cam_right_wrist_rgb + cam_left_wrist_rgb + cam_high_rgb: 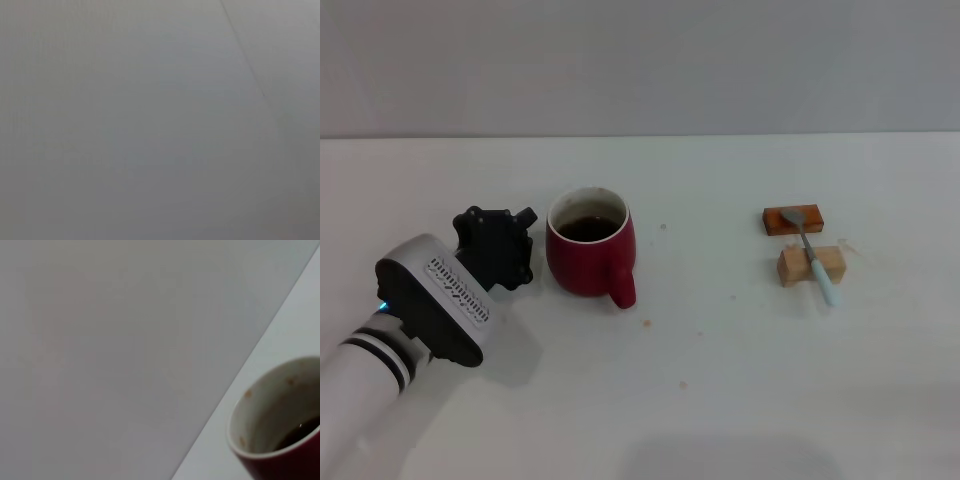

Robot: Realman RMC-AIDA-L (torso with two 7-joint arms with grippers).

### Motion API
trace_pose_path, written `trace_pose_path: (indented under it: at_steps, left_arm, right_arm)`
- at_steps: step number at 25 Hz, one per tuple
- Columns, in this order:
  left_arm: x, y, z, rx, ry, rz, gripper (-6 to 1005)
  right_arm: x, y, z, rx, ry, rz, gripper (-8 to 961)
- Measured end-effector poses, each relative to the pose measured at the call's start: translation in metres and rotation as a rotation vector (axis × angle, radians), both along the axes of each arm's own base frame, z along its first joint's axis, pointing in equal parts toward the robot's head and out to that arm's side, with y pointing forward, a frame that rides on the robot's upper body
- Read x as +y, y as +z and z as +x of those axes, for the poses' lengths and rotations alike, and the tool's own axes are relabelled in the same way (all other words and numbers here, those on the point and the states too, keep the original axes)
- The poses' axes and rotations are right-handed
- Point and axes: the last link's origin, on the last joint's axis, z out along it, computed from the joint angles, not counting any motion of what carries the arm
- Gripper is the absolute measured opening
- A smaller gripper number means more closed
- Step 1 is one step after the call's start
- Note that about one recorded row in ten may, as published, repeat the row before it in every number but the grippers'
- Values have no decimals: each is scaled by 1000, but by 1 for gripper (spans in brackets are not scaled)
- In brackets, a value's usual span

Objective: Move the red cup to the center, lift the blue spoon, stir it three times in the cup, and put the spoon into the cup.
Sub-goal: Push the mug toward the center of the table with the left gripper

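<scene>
left gripper (500, 245) beside red cup (589, 254), handle seemingly camera-ward

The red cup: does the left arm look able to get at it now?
Probably yes. The left gripper is right beside the red cup on the table, with nothing between them; its handle points away from the gripper.

red cup (280, 425) cut off by wrist view's edge, left claw (525, 245) fingers unclear
</scene>
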Motion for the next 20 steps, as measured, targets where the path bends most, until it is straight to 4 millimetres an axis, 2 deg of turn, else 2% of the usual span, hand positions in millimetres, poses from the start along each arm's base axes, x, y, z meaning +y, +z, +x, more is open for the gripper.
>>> trace_pose_path:
  at_steps: [8,20]
  left_arm:
    - [12,1,-2,32,45,-6,-1]
    - [11,-9,10,24,6,-37,-2]
  right_arm:
    - [2,0,-1,-3,5,-4,622]
    - [1,0,0,-5,1,-6,621]
